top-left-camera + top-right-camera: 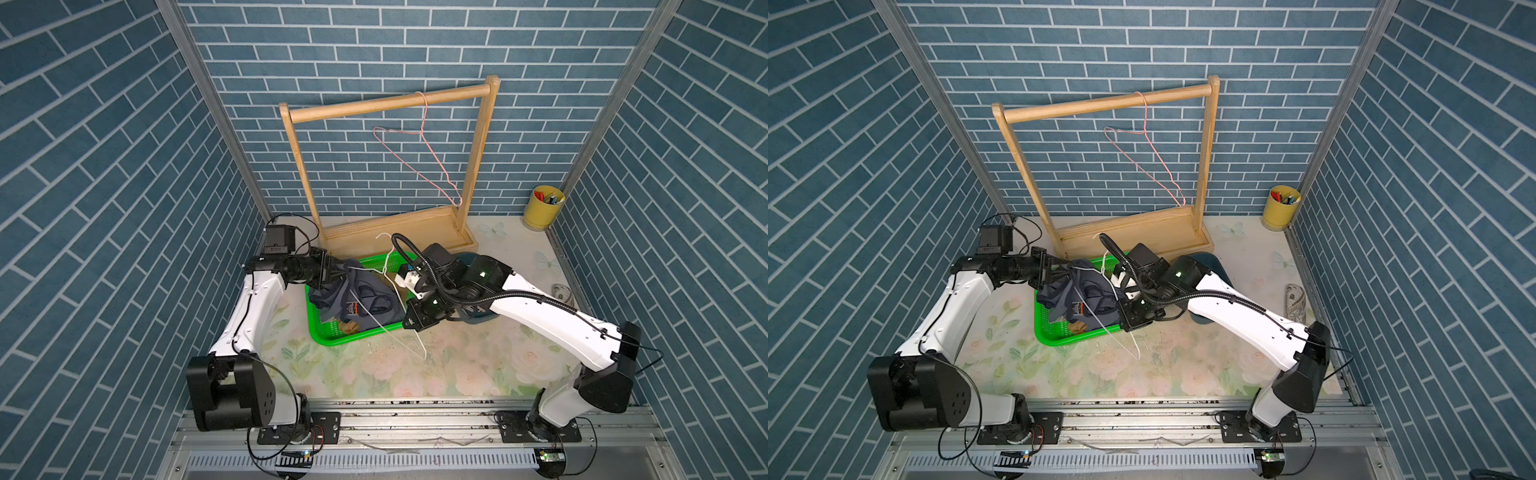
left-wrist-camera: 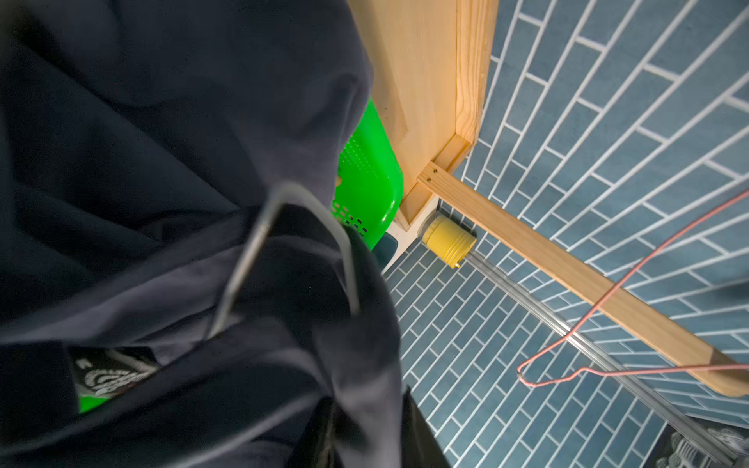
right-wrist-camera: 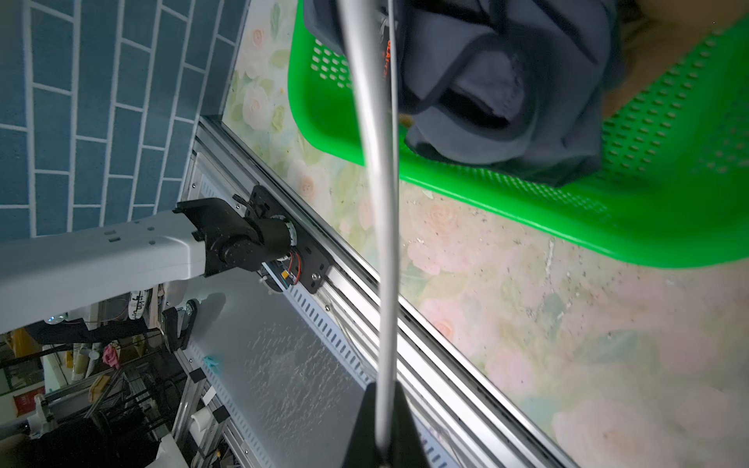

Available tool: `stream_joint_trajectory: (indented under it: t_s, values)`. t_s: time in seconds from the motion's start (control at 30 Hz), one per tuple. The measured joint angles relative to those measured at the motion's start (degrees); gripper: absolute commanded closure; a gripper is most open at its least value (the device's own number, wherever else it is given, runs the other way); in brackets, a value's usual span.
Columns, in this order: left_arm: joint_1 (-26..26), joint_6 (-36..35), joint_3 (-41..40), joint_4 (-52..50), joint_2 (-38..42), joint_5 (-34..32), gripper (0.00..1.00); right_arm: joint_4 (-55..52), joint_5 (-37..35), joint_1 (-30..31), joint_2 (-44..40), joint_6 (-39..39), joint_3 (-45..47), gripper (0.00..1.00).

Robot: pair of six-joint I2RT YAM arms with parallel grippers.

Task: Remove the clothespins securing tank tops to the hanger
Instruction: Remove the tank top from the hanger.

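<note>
Tank tops [image 1: 361, 303] lie bunched in the green basket [image 3: 608, 227] on the table [image 1: 457, 365], in front of the wooden rack [image 1: 374, 106]. The grey-blue top [image 1: 1088, 291] is uppermost, and the tan top [image 1: 348, 326] peeks out beneath it at the basket's near edge. A white hanger [image 3: 386, 243] runs through the grey-blue fabric and sticks out over the near rim. The right end effector [image 3: 383, 429] is clamped on that wire by the basket's near right corner. The left end effector [image 1: 333, 271] sits at the far left corner with grey-blue fabric gathered at its tips; its jaws are partly open. Clothespins cannot be made out among the folds. A pink hanger [image 2: 668, 368] hangs from the rack's rail.
</note>
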State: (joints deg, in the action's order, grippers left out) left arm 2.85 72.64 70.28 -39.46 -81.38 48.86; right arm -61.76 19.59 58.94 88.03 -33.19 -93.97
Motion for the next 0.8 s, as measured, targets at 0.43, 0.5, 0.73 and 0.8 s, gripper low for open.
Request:
stream_joint_trajectory:
  t_s: [0.43, 0.5, 0.73, 0.8]
  values:
    - [-1.0, -19.6, 3.8, -12.9, -4.3, -10.7, 0.57, -21.1, -3.8, 0.0, -10.9, -8.5, -7.8, 1.0]
    - [-2.0, -22.2, 4.9, -14.4, -4.4, -12.8, 0.54, -25.0, -5.1, -0.3, -9.8, -9.1, -14.4, 1.0]
    - [-5.6, -26.5, 6.2, -18.7, -2.3, -18.0, 0.47, -29.9, -7.0, -7.0, 7.3, -6.2, -51.6, 1.0]
    - [-5.8, -27.1, 7.6, -20.2, -1.0, -19.1, 0.47, -29.9, -6.8, -9.7, 13.4, -4.6, -58.7, 1.0]
